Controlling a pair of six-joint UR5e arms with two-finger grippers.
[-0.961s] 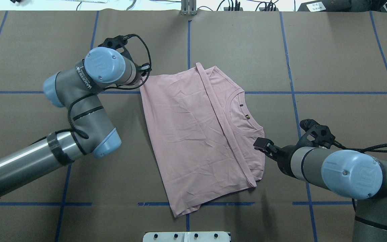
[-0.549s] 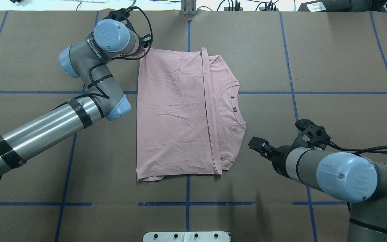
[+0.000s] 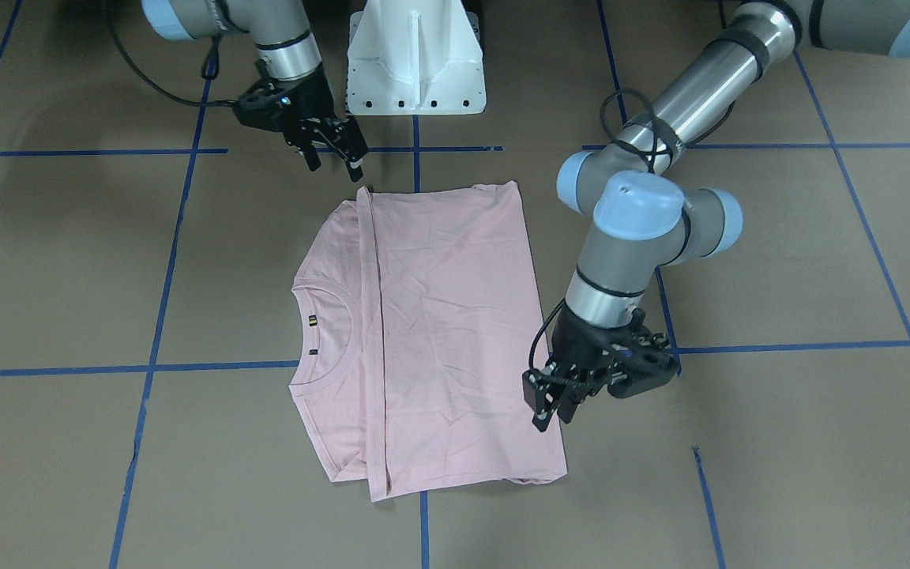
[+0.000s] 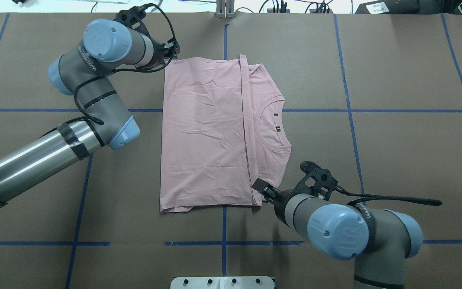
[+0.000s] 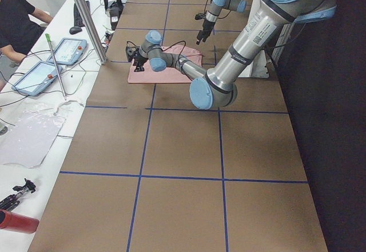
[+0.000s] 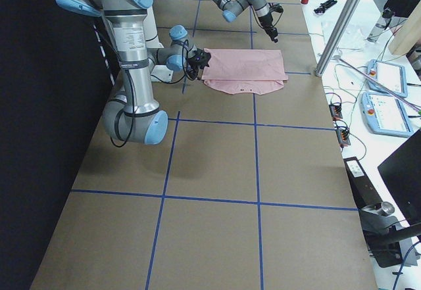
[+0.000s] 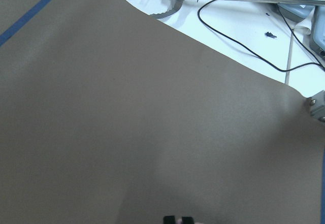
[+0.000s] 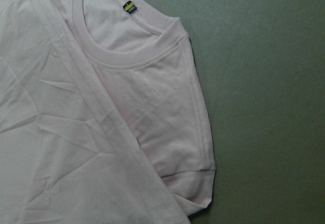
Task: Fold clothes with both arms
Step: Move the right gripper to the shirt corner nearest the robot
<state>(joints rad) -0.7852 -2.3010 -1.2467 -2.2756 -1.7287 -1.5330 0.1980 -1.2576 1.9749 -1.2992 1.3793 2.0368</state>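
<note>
Pink T-shirt (image 4: 203,132) lies flat in the middle of the brown table (image 4: 407,60), straight out from the white base (image 3: 415,63), about midway between the robot-side edge and the far edge. It is folded. A plain pink panel covers most of it, and the panel's hemmed edge runs from the robot side to the far side. The collar (image 4: 271,128) is uncovered on the part facing the table's right end, with a small yellow-black label (image 8: 129,5) inside. A short sleeve (image 8: 188,132) is tucked at the shirt corner nearest the robot's right. No print is visible, only the plain side.

Left arm (image 4: 34,160) reaches across to the far side. Left gripper (image 3: 551,411) sits at the shirt's left edge near its far-left corner. The fingers look close together, and the left wrist view shows only the black fingertips (image 7: 177,220) side by side at the bottom over bare table. They are not fully closed. Cannot tell if they are pinching any cloth.

Right arm (image 4: 335,230) is bent low near the robot-side edge. Right gripper (image 4: 262,188) is at the shirt's near-right corner with its fingers clearly spread apart and nothing between them. The right wrist view looks down on the collar and sleeve.

Blue tape lines (image 4: 223,243) cross the table under and around the shirt.
</note>
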